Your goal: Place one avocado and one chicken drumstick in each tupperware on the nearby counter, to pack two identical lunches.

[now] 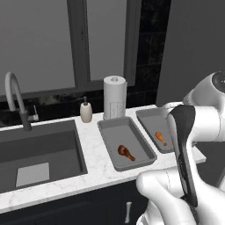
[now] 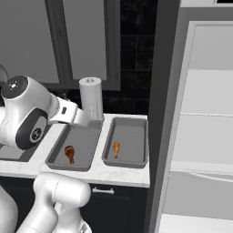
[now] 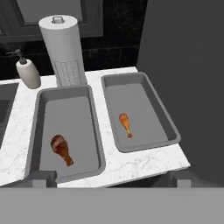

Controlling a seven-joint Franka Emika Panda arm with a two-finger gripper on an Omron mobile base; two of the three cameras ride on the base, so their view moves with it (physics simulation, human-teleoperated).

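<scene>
On the white marbled worktop (image 3: 131,164) two shallow grey trays sit side by side. The left tray (image 3: 33,131) holds a dark brown chicken drumstick (image 3: 61,149) at about 7 o'clock on its floor; the right tray (image 3: 151,94) holds a paler orange drumstick (image 3: 125,124) towards its front left. No avocado is in either. The pincer (image 3: 111,177) hangs empty, spread wide. An avocado will likely be light, firm and smooth-skinned, prone to rolling; best pinched across its widest middle.
</scene>
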